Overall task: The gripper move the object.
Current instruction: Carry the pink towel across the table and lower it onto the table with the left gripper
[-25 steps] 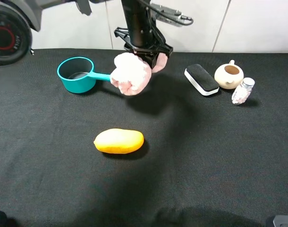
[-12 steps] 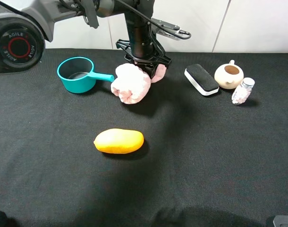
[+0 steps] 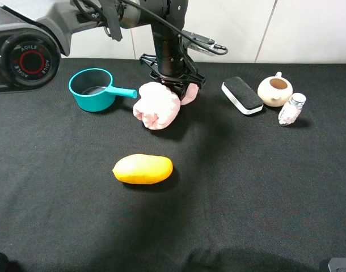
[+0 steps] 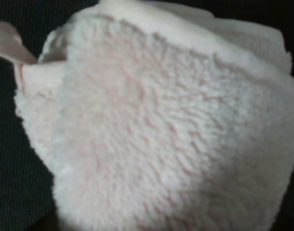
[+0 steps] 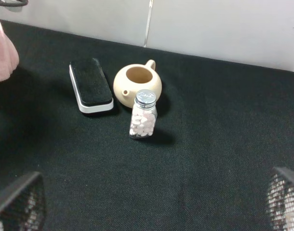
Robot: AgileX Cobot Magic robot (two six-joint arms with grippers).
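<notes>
The object, two pale pink fluffy plush lumps, has its big lump low on the black cloth right of the teal pot's handle and its smaller lump behind the gripper. My left gripper, a black claw on a dark arm reaching in from the back left, is shut on the object from above. The plush fills the left wrist view. An edge of the object shows in the right wrist view. My right gripper is open and empty, far from the object.
A teal pot stands left of the object. A yellow-orange mango lies nearer the front. A black and white eraser, a cream teapot and a pill bottle stand at the back right.
My left gripper has come down with the object, and the big lump has dropped from mid-air to the cloth. The right gripper has not moved.
</notes>
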